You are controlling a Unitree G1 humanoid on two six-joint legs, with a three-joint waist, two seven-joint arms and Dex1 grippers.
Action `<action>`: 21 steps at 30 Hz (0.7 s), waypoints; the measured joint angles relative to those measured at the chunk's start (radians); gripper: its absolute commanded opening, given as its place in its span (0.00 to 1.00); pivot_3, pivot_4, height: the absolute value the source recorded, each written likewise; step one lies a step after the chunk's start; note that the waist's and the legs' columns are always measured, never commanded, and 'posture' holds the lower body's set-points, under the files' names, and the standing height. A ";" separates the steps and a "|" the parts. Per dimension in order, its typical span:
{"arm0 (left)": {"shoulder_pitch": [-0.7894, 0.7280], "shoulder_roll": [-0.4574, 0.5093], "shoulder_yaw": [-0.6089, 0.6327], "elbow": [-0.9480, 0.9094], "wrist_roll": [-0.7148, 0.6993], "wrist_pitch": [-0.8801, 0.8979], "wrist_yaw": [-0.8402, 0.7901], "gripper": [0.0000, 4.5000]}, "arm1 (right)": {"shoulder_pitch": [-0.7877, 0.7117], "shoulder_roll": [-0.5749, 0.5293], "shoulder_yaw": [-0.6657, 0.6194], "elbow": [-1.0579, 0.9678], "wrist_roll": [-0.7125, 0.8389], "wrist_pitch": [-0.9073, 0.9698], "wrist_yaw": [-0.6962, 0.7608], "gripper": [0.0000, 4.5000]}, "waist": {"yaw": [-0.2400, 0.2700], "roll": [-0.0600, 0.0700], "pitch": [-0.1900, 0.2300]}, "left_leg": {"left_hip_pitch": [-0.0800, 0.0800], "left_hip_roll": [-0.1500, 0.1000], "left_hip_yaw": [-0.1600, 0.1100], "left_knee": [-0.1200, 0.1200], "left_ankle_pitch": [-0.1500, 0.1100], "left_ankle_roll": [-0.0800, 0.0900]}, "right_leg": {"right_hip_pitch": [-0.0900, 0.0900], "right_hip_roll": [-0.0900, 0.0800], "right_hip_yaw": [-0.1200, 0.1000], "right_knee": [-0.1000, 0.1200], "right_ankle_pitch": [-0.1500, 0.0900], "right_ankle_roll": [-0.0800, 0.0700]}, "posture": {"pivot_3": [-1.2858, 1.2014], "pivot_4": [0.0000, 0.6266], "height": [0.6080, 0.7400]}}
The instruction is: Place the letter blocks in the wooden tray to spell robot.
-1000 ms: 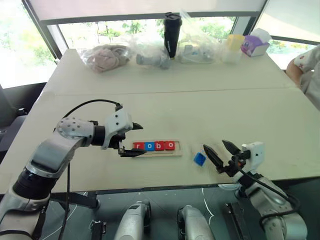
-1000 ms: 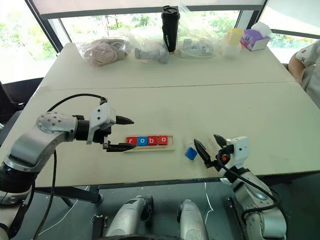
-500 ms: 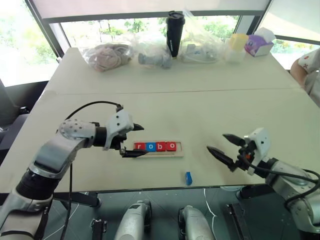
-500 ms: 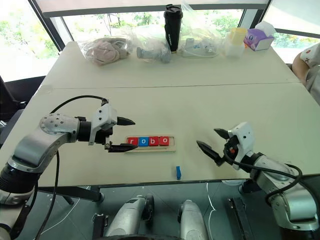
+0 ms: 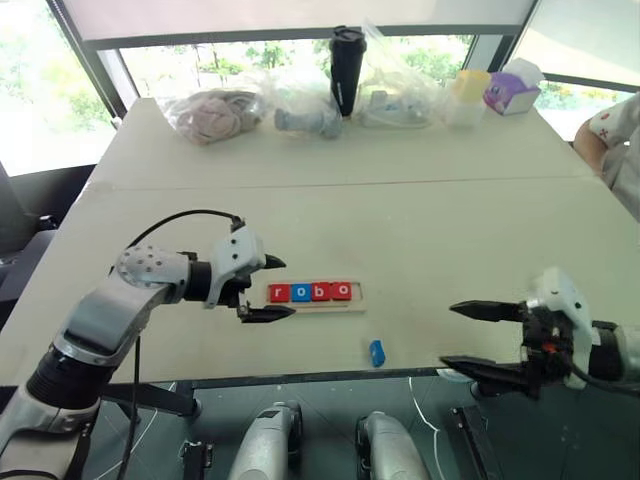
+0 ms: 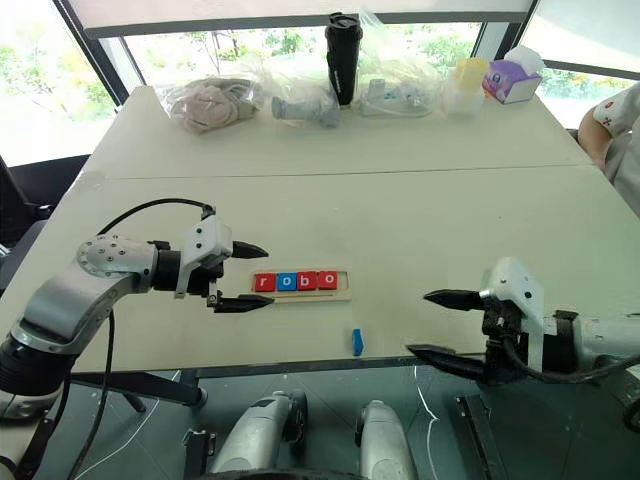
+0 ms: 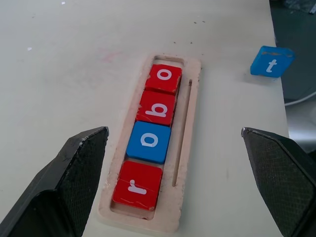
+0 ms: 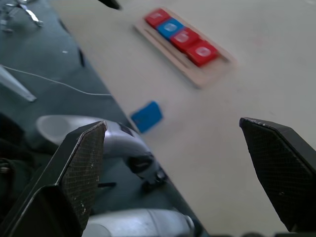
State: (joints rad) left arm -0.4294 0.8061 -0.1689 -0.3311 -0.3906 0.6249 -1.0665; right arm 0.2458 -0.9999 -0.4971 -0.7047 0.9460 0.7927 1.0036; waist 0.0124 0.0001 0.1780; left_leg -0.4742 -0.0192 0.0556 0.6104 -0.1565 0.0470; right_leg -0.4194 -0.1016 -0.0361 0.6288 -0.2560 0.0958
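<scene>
The wooden tray [image 5: 357, 297] lies on the table near its front, with four letter blocks [image 5: 310, 292] in its slot reading r, o, b, o [image 7: 153, 136]. The slot's right end is bare. A blue t block [image 5: 377, 352] sits tilted at the table's very front edge [image 7: 271, 61], apart from the tray. My left gripper [image 5: 286, 287] is open just off the tray's left end, holding nothing. My right gripper [image 5: 448, 334] is open and empty, off to the right of the t block [image 8: 147, 116] at the table's front edge.
Along the far side stand plastic bags [image 5: 212, 112], a black tumbler [image 5: 345, 68], a yellow cup [image 5: 470, 85] and a purple box [image 5: 510, 88]. A person's sleeve [image 5: 612, 135] shows at the right edge.
The blue t block went from beside the right gripper's fingers to the table's front edge. The right gripper drew back to the right and turned. The left gripper stayed put.
</scene>
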 measured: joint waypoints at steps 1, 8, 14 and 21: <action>0.001 0.001 0.000 -0.003 -0.005 0.005 -0.003 1.00 | -0.014 0.002 0.014 -0.011 0.030 0.013 -0.014 0.99 | 0.000 0.000 0.000 | 0.000 0.000 0.000 0.000 0.000 0.000 | 0.000 0.000 0.000 0.000 0.000 0.000 | 0.52 0.24 1.00; 0.047 0.117 0.009 -0.087 -0.068 0.044 -0.101 1.00 | -0.065 0.036 0.198 -0.067 0.217 0.113 -0.116 0.99 | 0.001 0.000 0.000 | 0.000 0.000 0.000 0.001 0.000 0.000 | -0.001 -0.001 0.000 -0.001 0.000 0.000 | 0.52 0.24 1.00; 0.062 0.130 0.029 -0.131 -0.102 0.064 -0.111 1.00 | -0.126 0.061 0.340 -0.089 0.317 0.157 -0.198 0.99 | -0.001 0.000 0.000 | -0.001 0.000 0.001 0.000 -0.001 0.001 | -0.003 -0.001 0.000 -0.004 0.000 0.000 | 0.52 0.24 1.00; 0.072 0.154 0.032 -0.173 -0.123 0.085 -0.112 1.00 | -0.189 0.083 0.434 -0.067 0.286 0.164 -0.284 0.99 | 0.000 0.000 0.000 | -0.002 0.000 0.001 0.000 -0.001 0.001 | -0.004 -0.001 0.000 -0.004 0.000 0.000 | 0.52 0.24 1.00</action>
State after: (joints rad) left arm -0.3574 0.9596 -0.1371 -0.5038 -0.5137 0.7104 -1.1789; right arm 0.0569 -0.9169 -0.0630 -0.7717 1.2319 0.9562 0.7195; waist 0.0120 -0.0004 0.1782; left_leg -0.4759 -0.0194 0.0566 0.6103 -0.1572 0.0477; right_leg -0.4235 -0.1029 -0.0366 0.6246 -0.2558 0.0953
